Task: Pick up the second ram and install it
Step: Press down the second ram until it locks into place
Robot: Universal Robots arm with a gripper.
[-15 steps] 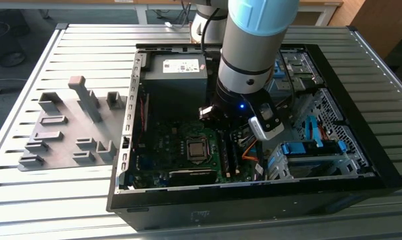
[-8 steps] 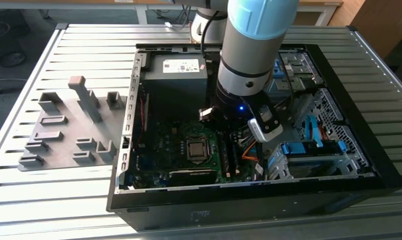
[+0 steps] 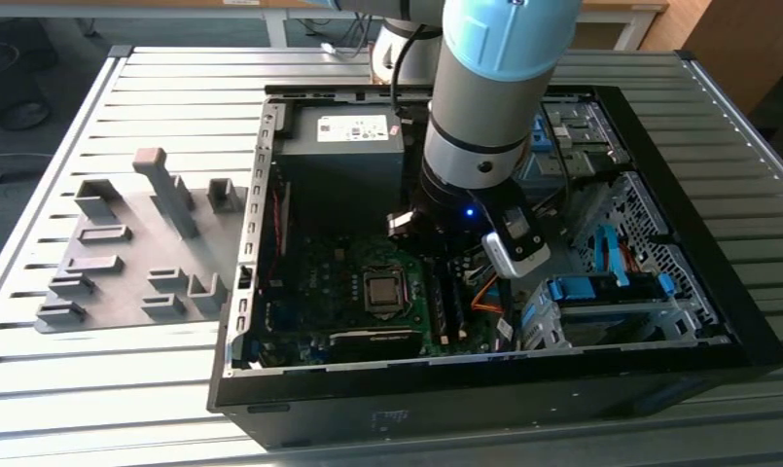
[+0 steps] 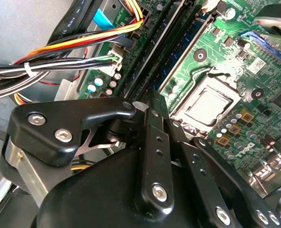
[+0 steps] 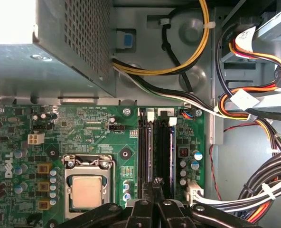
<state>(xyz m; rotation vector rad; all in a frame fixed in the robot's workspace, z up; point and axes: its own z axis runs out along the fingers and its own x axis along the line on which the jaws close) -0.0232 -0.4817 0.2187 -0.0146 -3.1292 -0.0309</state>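
Slatted metal table (image 3: 119, 389) carries an open computer case (image 3: 495, 409), and your arm (image 3: 495, 97) reaches down into it at about its centre.

Closest to the wrist, the gripper (image 5: 154, 184) has its fingers (image 4: 155, 142) drawn tightly together, with no gap between the tips in both wrist views. Nothing is pinched between them. They sit right over the memory slots (image 5: 146, 152).

The second ram (image 5: 163, 152) looks to be the dark strip standing in the slot farther from the processor socket (image 5: 86, 190), just beyond the fingertips. Whether it is fully seated is not clear. The neighbouring slot, nearer the socket, also holds a memory module.

Past the slots, bundled yellow, orange and black cables (image 5: 254, 114) run along the case wall, and the perforated grey power supply (image 5: 60, 47) sits beyond the motherboard (image 5: 17, 133).

In the exterior view, the grey holder blocks (image 3: 145, 243) lie on the table at nine o'clock from the case, well apart from the arm.
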